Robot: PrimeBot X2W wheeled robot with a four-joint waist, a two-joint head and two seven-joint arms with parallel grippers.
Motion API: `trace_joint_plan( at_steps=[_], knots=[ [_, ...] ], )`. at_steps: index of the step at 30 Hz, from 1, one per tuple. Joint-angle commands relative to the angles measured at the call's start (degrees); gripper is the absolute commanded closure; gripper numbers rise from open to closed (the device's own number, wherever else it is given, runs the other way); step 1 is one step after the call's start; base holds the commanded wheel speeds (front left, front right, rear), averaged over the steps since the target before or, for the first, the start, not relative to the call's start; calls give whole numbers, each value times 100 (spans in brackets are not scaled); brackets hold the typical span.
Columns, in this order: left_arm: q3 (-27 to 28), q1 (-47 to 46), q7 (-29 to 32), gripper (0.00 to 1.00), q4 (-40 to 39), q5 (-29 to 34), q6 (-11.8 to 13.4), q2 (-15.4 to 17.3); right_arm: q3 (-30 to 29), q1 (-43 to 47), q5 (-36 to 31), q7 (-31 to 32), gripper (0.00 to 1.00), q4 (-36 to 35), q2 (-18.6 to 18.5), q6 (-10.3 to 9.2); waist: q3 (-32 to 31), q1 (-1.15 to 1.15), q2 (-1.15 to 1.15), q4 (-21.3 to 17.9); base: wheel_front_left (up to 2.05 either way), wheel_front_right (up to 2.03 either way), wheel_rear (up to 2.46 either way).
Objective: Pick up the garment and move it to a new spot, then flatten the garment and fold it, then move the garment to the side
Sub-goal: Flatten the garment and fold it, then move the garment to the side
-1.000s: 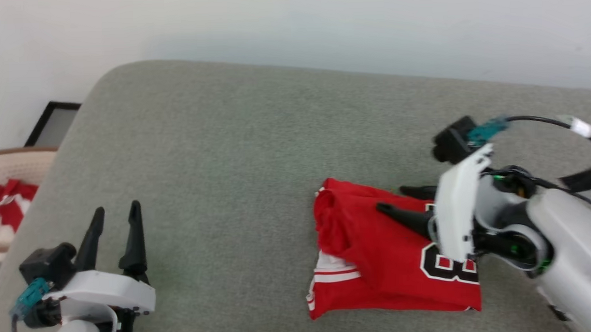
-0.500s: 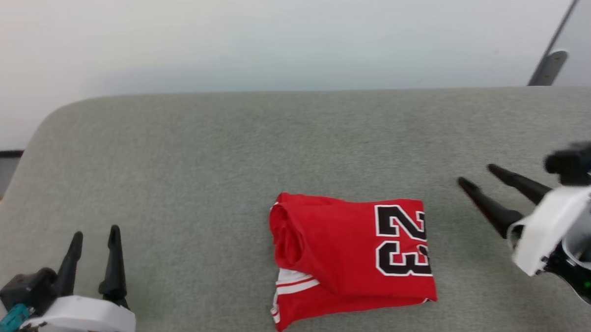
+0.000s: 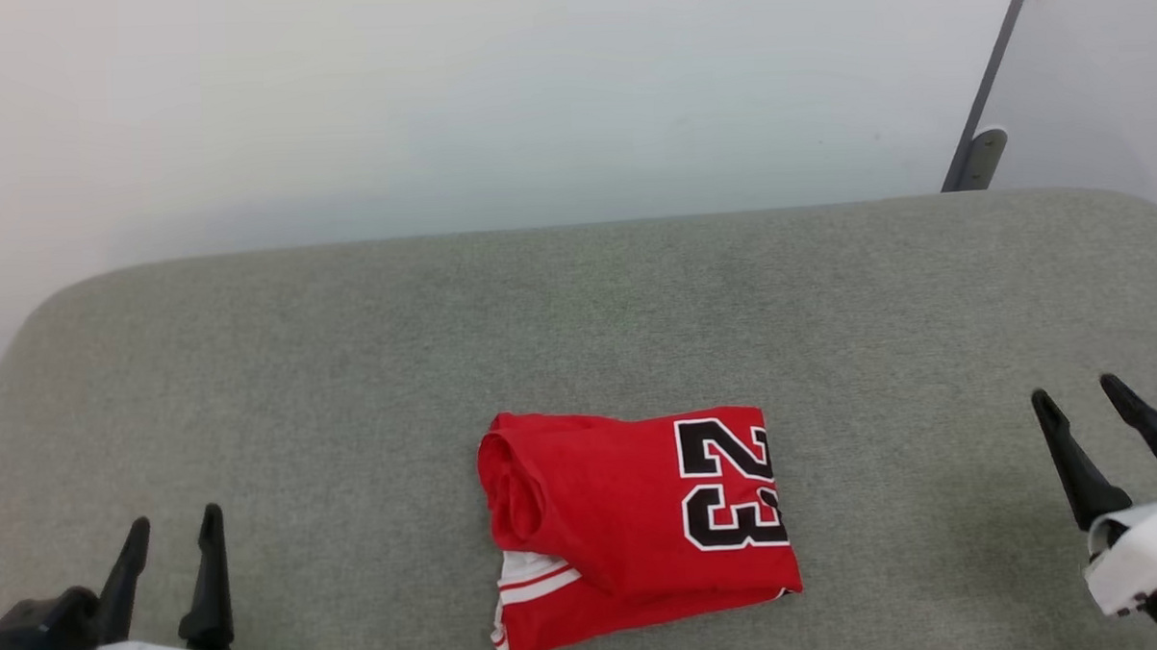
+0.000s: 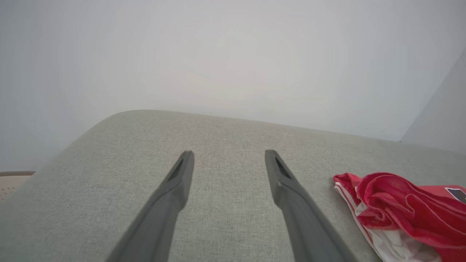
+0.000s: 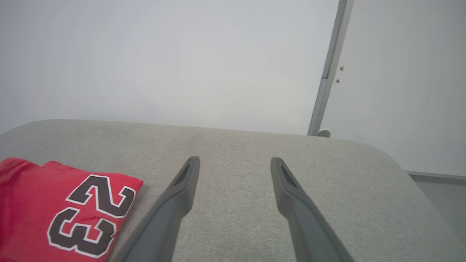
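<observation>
**All Folded, Nothing Held**

A big grey pad (image 3: 349,371) lies under both arms. The red shirt (image 3: 624,516) rests on it, folded, with the number 23 on top. It sits between the fingers of the left gripper (image 3: 174,520) and the right gripper (image 3: 1073,389), well apart from both. Both arms sit low. The left fingers point up and the right ones lean a little left. Both pairs are spread wide and empty.
</observation>
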Motion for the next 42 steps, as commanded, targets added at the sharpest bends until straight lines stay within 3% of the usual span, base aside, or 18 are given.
trace_joint_plan(
  at_steps=[1,19,33,42],
  knots=[
    [14,84,-22,0,-20,-32,-39,7,-87,105,-60,-104,0,59,69,-10,-36,0,0,-38,0,0,0],
    [18,338,-22,0,-106,-129,-78,-10,-601,699,-438,-500,0,314,526,-10,-101,0,0,-5,0,0,0],
    [-60,332,-22,0,-89,-134,-85,6,-591,738,-485,-444,0,247,615,-10,-91,0,0,78,0,0,0],
    [-178,225,14,0,-184,-90,-43,18,-115,546,-418,-65,0,47,715,-10,11,0,0,375,0,0,0]
  ],
)
